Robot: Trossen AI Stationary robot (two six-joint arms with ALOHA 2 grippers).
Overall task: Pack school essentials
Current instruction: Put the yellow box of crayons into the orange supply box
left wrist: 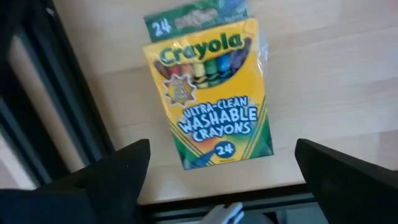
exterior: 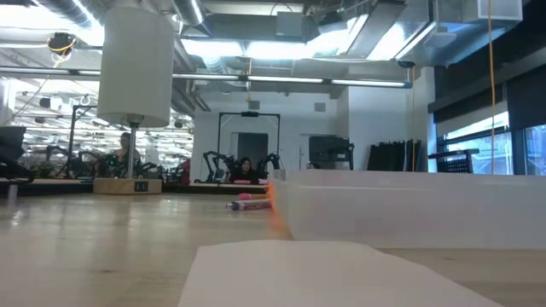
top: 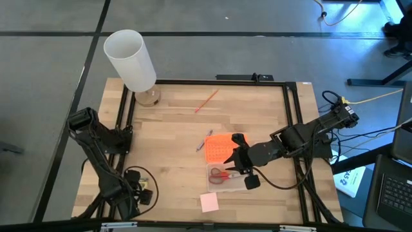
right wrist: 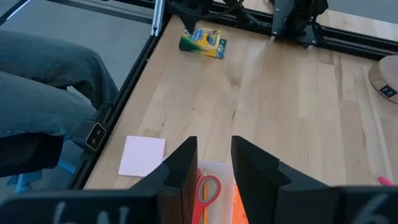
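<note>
The right gripper [top: 243,169], fingers slightly parted and holding nothing, is hovering over the boxed scissors [top: 220,174]; the left gripper [left wrist: 217,168], spread wide, is moving above the crayon box [left wrist: 209,93].

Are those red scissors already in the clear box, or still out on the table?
In. The scissors lie inside the clear box, seen from above, with the right gripper over it.

Yellow-and-green crayon box [left wrist: 211,93], pink sticky-note pad [top: 208,202], red-handled scissors [top: 221,174], orange lid [top: 217,148], white cylinder [top: 130,59].
</note>
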